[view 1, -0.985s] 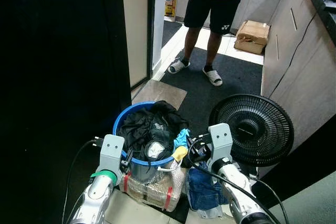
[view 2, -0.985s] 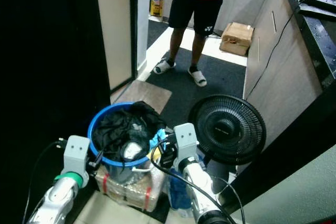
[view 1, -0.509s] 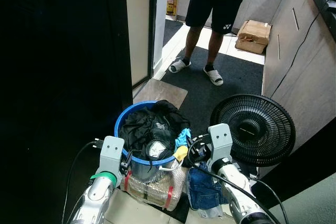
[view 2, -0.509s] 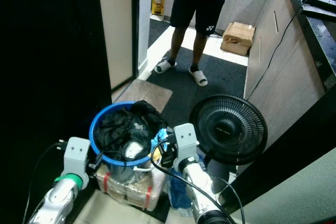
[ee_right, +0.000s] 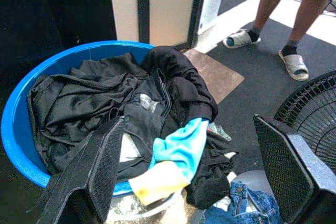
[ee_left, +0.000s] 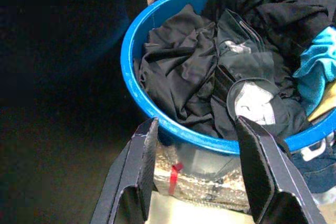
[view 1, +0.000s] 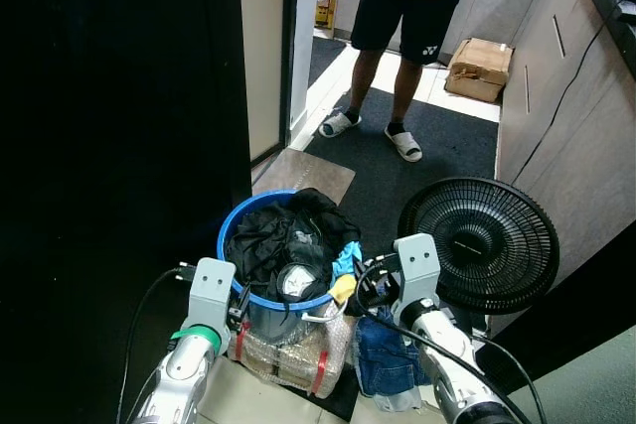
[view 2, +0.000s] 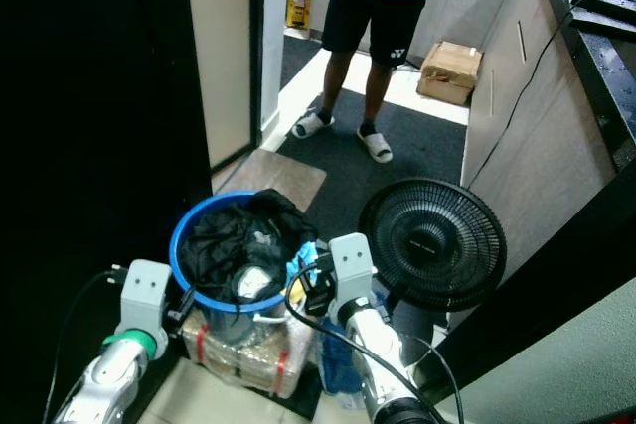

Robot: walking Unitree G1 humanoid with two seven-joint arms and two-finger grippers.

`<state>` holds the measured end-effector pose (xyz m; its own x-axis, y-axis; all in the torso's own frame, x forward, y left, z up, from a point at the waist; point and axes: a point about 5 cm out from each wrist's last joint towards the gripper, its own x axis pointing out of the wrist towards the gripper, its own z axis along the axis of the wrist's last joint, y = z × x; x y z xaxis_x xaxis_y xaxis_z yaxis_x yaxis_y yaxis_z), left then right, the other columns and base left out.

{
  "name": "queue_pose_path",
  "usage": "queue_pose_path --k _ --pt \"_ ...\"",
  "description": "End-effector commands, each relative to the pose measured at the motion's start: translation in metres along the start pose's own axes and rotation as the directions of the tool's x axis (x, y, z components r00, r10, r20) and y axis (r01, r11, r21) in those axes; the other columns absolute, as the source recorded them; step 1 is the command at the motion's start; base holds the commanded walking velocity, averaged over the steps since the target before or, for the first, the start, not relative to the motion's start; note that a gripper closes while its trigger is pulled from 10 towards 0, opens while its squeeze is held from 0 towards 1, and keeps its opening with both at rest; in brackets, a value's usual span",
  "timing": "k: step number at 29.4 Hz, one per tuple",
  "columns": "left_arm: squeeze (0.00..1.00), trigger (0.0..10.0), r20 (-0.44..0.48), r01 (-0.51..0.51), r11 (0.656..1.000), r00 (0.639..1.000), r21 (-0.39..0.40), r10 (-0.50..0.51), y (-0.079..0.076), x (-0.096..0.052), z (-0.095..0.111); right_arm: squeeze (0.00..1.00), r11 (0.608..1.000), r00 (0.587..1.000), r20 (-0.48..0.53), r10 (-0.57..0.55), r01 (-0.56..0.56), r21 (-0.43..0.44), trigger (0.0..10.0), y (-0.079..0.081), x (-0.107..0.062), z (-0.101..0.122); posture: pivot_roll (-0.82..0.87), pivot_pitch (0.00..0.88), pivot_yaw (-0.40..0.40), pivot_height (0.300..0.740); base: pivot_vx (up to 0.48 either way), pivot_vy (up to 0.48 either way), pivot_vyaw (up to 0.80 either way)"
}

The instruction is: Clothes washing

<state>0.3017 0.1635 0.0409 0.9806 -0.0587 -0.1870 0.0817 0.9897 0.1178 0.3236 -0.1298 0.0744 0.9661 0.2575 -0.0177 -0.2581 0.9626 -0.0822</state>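
Both the left gripper (ee_left: 197,174) and right gripper (ee_right: 197,169) hung spread apart beside the blue basket (view 1: 231,237), whose 1 limp, light heap of dark clothes (view 1: 283,245) probably suited a pinch at a raised fold.

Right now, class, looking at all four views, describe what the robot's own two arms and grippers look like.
Both arms are silver tubes ending in pale grey boxy wrist blocks, with black cables looping beside them. The left arm wears a green band below its block; the right arm has none. The left gripper and right gripper each have two long black fingers.
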Motion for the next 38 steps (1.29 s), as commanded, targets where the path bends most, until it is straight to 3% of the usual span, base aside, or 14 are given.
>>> queue_pose_path --k 1,15,38 --pt "0.00 10.0 -0.015 0.005 1.000 1.000 0.007 -0.005 -0.0010 -0.0022 -0.0056 0.00 1.000 1.000 -0.013 -0.003 0.003 0.000 10.0 -0.0011 -0.0021 -0.0043 0.05 0.064 -0.016 0.670 0.000 0.000 0.00" --pt "0.00 10.0 -0.017 0.008 1.000 1.000 0.011 -0.008 -0.0012 -0.0015 -0.0058 0.00 1.000 1.000 -0.010 0.002 -0.002 -0.003 10.0 -0.0011 -0.0003 -0.0027 0.05 0.054 -0.017 0.640 0.000 0.000 0.00" --pt "0.00 10.0 -0.022 0.006 1.000 1.000 0.016 -0.005 0.0001 -0.0010 -0.0066 0.00 1.000 1.000 -0.008 -0.002 0.002 0.000 10.0 -0.0014 0.0007 -0.0021 0.05 0.061 -0.013 0.555 0.000 0.000 0.00"
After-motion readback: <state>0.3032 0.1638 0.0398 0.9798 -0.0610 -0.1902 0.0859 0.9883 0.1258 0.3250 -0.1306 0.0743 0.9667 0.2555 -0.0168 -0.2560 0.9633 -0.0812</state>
